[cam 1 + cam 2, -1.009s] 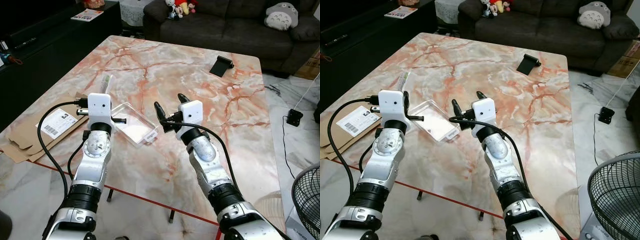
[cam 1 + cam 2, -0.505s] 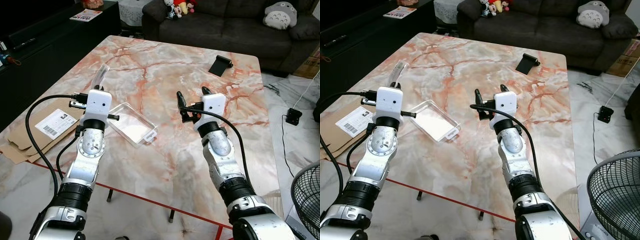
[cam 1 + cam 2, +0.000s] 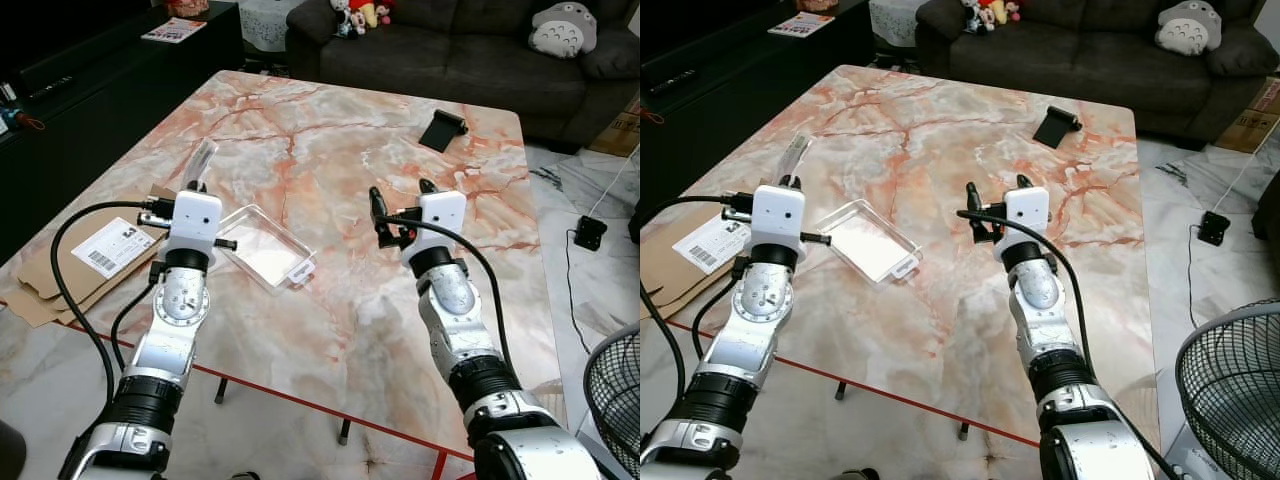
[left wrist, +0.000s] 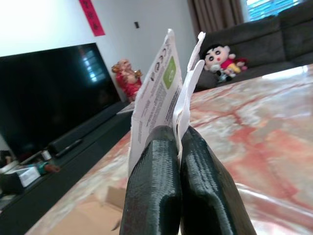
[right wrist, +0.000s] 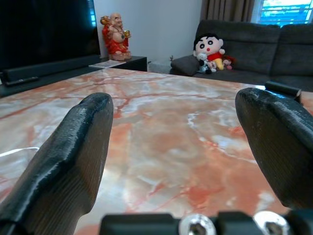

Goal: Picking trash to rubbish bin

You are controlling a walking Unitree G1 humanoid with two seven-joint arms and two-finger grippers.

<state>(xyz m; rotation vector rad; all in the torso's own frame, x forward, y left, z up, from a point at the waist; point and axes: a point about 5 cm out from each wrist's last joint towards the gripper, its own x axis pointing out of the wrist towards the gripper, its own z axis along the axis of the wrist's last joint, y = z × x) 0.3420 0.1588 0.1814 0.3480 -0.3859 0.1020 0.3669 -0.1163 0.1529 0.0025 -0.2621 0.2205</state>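
Marble worktop (image 3: 330,130), veined in orange and grey, carries a clear plastic tray (image 3: 266,248) near its front left edge, just beside the left gripper (image 4: 177,147). That gripper is held above the worktop's left side with its jaws pressed together on a thin wrapper (image 4: 164,93), a white packet with a green patch and small print that stands upright out of the black fingers (image 4: 151,196); in the head views the same wrapper (image 3: 200,160) rises as a pale transparent strip above the white wrist housing. The right gripper (image 3: 398,205) hovers over the middle of the worktop, well apart from the tray, with its jaws spread wide and nothing between them; its two black fingers (image 5: 73,152) frame bare marble in the right wrist view. A black phone stand (image 3: 441,130) sits on the far right part of the worktop. Flattened cardboard (image 3: 70,265) with a white shipping label lies on the front left corner of the worktop. Behind the worktop stands a dark sofa (image 3: 450,50) with soft toys (image 3: 355,15) and a grey plush cushion (image 3: 562,30) on it. A black mesh rubbish bin shows at the lower right, and a black television (image 4: 49,93) stands on a low dark cabinet at the left.
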